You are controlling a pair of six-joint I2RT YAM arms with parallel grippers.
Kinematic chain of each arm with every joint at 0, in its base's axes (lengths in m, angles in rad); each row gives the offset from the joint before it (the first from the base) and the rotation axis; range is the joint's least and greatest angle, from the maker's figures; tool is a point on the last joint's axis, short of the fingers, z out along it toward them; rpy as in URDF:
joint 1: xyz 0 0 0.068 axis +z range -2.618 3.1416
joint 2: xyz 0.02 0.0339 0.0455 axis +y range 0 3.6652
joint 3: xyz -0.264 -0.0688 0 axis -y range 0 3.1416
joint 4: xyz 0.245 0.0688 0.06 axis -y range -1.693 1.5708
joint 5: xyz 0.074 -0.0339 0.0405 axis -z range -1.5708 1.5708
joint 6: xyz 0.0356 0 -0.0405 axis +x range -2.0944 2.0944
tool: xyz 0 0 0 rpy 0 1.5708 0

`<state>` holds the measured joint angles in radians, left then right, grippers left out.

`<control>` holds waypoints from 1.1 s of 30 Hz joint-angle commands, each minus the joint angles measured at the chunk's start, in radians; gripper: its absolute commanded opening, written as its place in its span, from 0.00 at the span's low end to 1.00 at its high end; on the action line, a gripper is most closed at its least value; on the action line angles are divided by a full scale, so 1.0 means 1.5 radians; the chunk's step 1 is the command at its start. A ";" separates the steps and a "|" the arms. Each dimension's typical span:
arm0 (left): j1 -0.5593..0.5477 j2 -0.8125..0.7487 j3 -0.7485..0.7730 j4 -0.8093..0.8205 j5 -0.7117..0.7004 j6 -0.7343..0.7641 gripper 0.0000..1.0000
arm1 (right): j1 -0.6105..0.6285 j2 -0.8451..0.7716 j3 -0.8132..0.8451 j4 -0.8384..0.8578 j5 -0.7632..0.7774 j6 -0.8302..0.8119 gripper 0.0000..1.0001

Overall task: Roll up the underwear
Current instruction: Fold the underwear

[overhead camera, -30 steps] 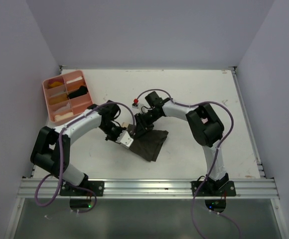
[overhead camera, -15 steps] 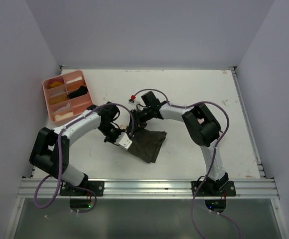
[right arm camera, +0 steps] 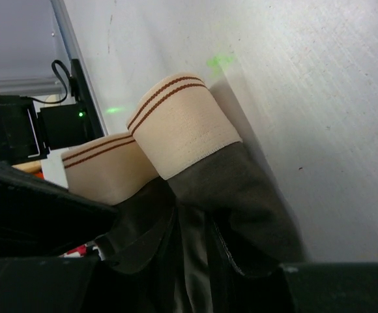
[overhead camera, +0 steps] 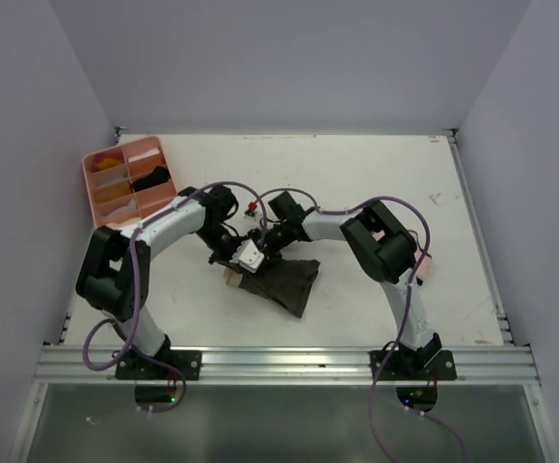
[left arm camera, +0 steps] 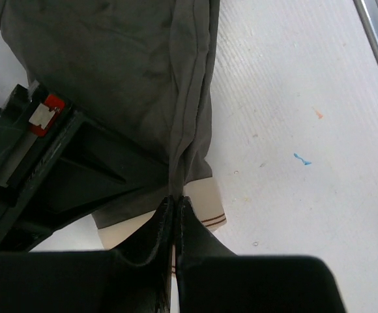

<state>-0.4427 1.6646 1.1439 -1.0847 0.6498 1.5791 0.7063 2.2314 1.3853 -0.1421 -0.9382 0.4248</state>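
Observation:
The dark olive-brown underwear (overhead camera: 289, 280) lies mid-table, its cream waistband with two thin brown stripes (left arm camera: 205, 207) at the left end. My left gripper (overhead camera: 242, 258) is shut on a raised fold of the olive cloth (left arm camera: 176, 117) just behind the waistband. My right gripper (overhead camera: 266, 241) sits close beside it, shut on the same garment (right arm camera: 241, 202), whose waistband end (right arm camera: 182, 124) curls up over the table. The two grippers almost touch. A separate pale pink item shows by the right arm's elbow.
A pink plastic compartment tray (overhead camera: 96, 174) holding small items stands at the far left back. Low rails run along the table's right edge (overhead camera: 477, 231) and near edge (overhead camera: 279, 359). The right arm's elbow (overhead camera: 385, 241) bends over the table's middle right.
The right gripper has moved slightly left, closer to the left one, at the garment's left end. The left arm's elbow has swung toward the back. The cloth's left end has bunched up.

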 commanded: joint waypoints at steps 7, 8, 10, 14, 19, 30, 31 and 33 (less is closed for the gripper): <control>0.023 0.024 0.033 -0.018 0.034 0.000 0.00 | 0.003 -0.054 0.036 -0.156 0.035 -0.116 0.31; 0.023 0.021 0.028 -0.020 0.033 0.007 0.00 | 0.001 -0.062 0.057 -0.170 0.037 -0.129 0.31; 0.023 0.011 0.022 -0.020 0.032 0.008 0.00 | -0.003 -0.081 0.074 -0.196 0.047 -0.136 0.32; 0.022 -0.002 0.002 -0.016 0.033 0.015 0.00 | -0.013 -0.086 0.125 -0.245 0.059 -0.166 0.33; 0.022 -0.006 0.002 -0.022 0.029 0.021 0.00 | -0.030 -0.055 0.166 -0.270 0.065 -0.191 0.32; 0.023 0.000 0.027 -0.022 0.017 0.020 0.00 | -0.032 0.026 0.132 -0.233 0.078 -0.214 0.30; 0.023 0.007 0.031 -0.021 0.016 0.019 0.00 | -0.032 0.026 0.128 -0.228 0.077 -0.215 0.30; 0.025 0.014 0.040 -0.022 0.016 0.015 0.00 | -0.031 0.026 0.124 -0.231 0.074 -0.222 0.29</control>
<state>-0.4133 1.6825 1.1564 -1.0943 0.6613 1.5898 0.6540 2.2692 1.5894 -0.4942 -0.8520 0.1307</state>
